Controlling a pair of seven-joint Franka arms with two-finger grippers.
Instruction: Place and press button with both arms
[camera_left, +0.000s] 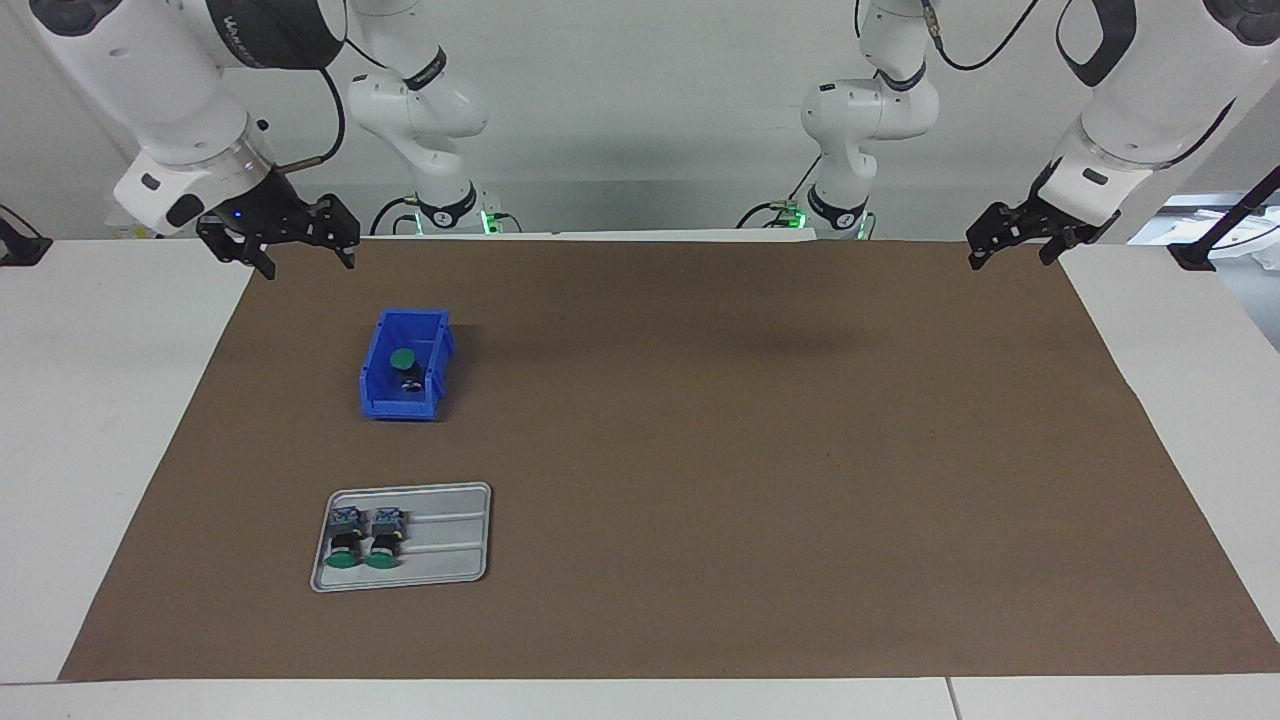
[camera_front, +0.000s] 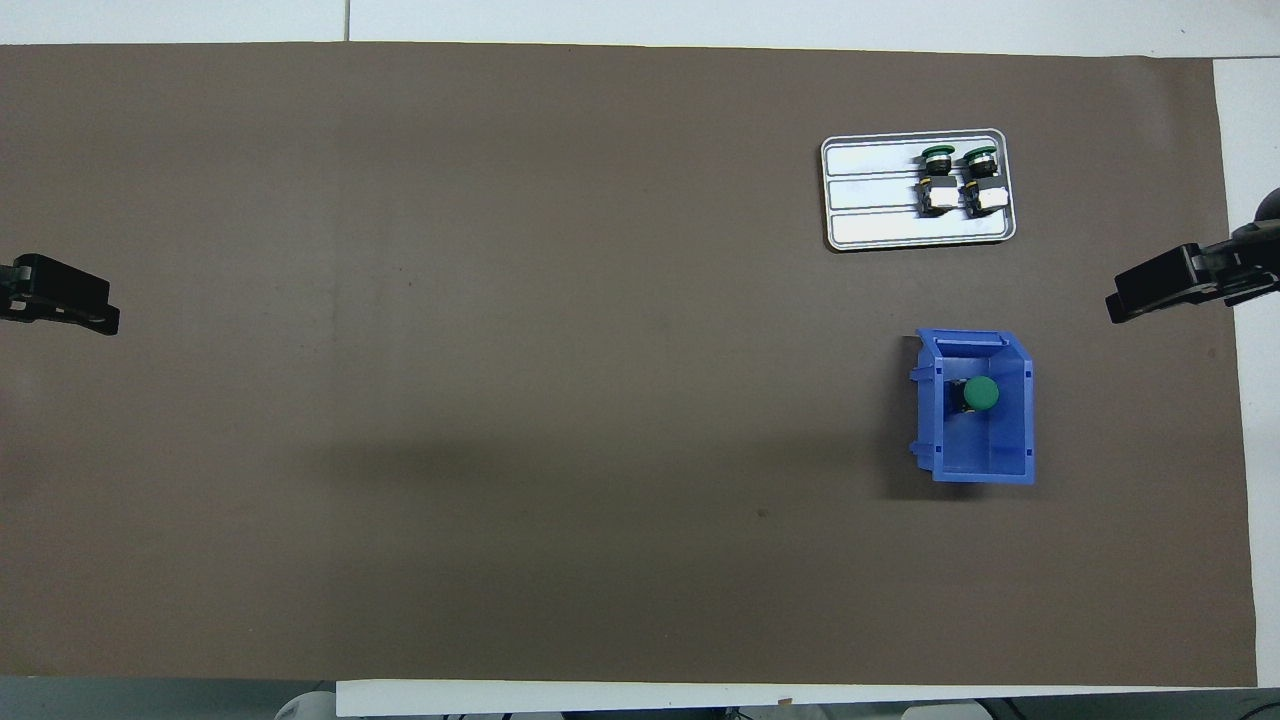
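Observation:
One green-capped button (camera_left: 403, 360) (camera_front: 982, 392) stands cap up inside the blue bin (camera_left: 372, 395) (camera_front: 1010, 455). Two more buttons (camera_left: 347, 545) (camera_front: 938, 175) lie side by side on the silver tray (camera_left: 450, 540) (camera_front: 870, 200), which is farther from the robots than the bin. My right gripper (camera_left: 308, 265) (camera_front: 1125, 305) hangs open and holds nothing, raised over the mat's edge at the right arm's end. My left gripper (camera_left: 1008, 262) (camera_front: 95, 310) hangs open and holds nothing over the mat's edge at the left arm's end.
A brown mat (camera_left: 700, 450) (camera_front: 500, 400) covers most of the white table (camera_left: 100, 400). Bin and tray both sit toward the right arm's end. Nothing else lies on the mat.

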